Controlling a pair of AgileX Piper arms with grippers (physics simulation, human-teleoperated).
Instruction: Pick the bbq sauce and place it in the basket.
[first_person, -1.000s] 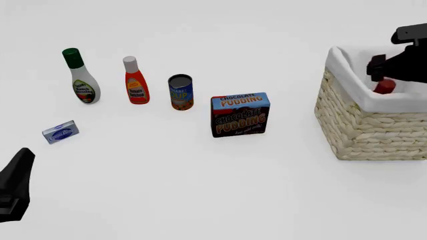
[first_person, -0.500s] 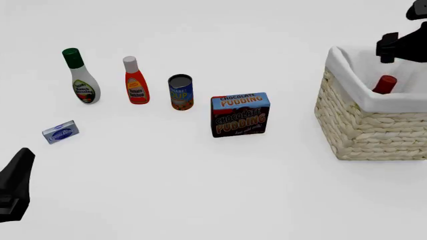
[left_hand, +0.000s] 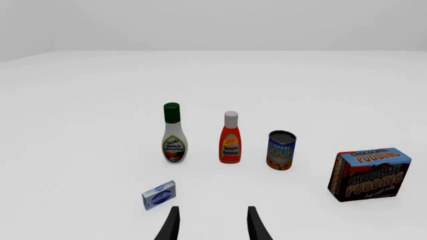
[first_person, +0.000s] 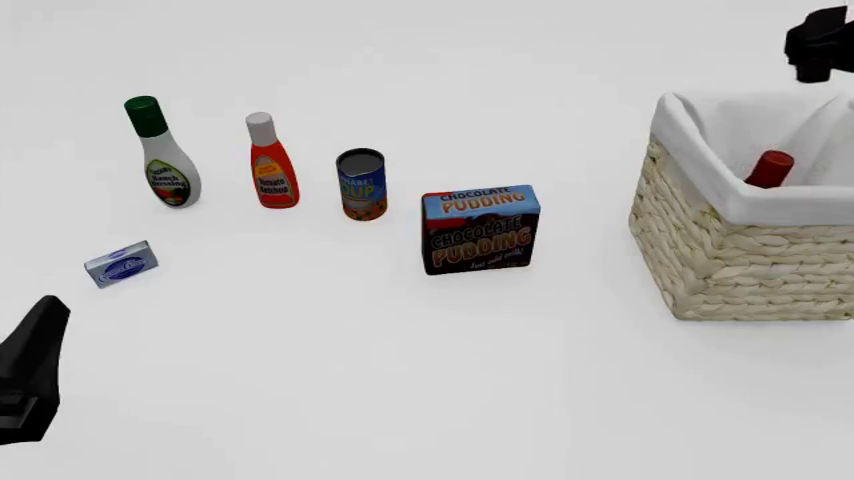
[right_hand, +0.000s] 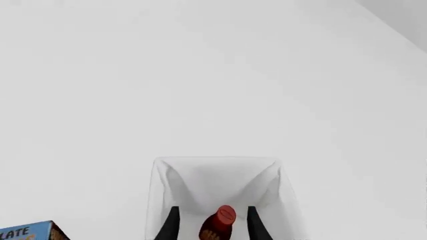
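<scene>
Two arms show, each with its fingers spread apart and holding nothing. The bbq sauce (first_person: 770, 168) stands inside the basket (first_person: 727, 260), only its red cap and dark neck showing above the white cloth lining folded over the rim; in the right wrist view the bottle (right_hand: 219, 225) sits between the two dark fingers (right_hand: 170, 226) but is clear of both, well below them in the basket (right_hand: 160, 190). The right gripper (right_hand: 212, 227) is seen in the front view only as a dark shape at the top right edge, above the basket. The left gripper (left_hand: 212, 225) hangs low at the near left of the surface (first_person: 400, 380), its fingers (left_hand: 256, 227) parted. Across the surface stand a white bottle with a green cap (first_person: 163, 152), an orange-red bottle with a white cap (first_person: 271, 162), a can (first_person: 362, 184) and a chocolate pudding box (first_person: 482, 229), with a small blue packet (first_person: 122, 264) lying nearer the left arm.
</scene>
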